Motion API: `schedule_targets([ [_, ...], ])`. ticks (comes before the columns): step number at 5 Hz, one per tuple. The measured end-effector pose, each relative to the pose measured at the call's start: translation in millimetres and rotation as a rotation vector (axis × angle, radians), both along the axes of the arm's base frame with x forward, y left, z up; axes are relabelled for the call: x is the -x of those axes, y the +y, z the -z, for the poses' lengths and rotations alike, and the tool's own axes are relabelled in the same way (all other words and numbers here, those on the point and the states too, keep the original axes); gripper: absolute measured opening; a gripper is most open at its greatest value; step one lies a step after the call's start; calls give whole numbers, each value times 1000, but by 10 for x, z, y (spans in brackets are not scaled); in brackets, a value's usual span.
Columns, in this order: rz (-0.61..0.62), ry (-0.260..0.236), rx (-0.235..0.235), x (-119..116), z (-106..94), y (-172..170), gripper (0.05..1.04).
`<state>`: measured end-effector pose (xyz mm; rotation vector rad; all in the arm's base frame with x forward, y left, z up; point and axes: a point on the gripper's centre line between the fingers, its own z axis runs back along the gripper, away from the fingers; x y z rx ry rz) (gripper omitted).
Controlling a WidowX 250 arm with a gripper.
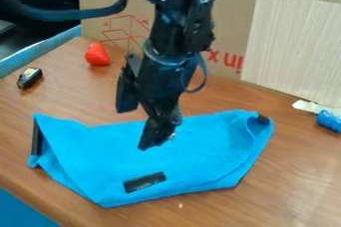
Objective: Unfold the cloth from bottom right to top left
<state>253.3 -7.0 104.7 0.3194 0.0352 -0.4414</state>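
- Wood-brown surface (293, 171) across the foreground, cardboard (230, 27) standing up behind it.
- Down from the top comes the black arm (166, 47), right over the middle of play!
- Below it, the blue cloth (200, 159), spread on the surface, rumpled, edges turned over. Danger here: a pinch through two layers would likely drag the lot instead of opening the fold, and a shallow grip could slip off.
- Its long axis runs roughly left to right, one blunt corner pointing down and left towards the near edge, a dark patch (144, 182) beside the lower rim.
- And the jaws (134, 129)? Well parted, nothing visible between them, above the cloth's upper middle; touching or just clear, I cannot tell.
- Out wide, a red strawberry (97, 54), back left.
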Motion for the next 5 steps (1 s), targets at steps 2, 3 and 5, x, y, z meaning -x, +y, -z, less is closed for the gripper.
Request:
schedule_targets([
  [2,75,-148,223,149,-7,239,999],
  [3,103,-187,346,195,85,263,999],
  [5,125,-183,429,212,339,180,999],
])
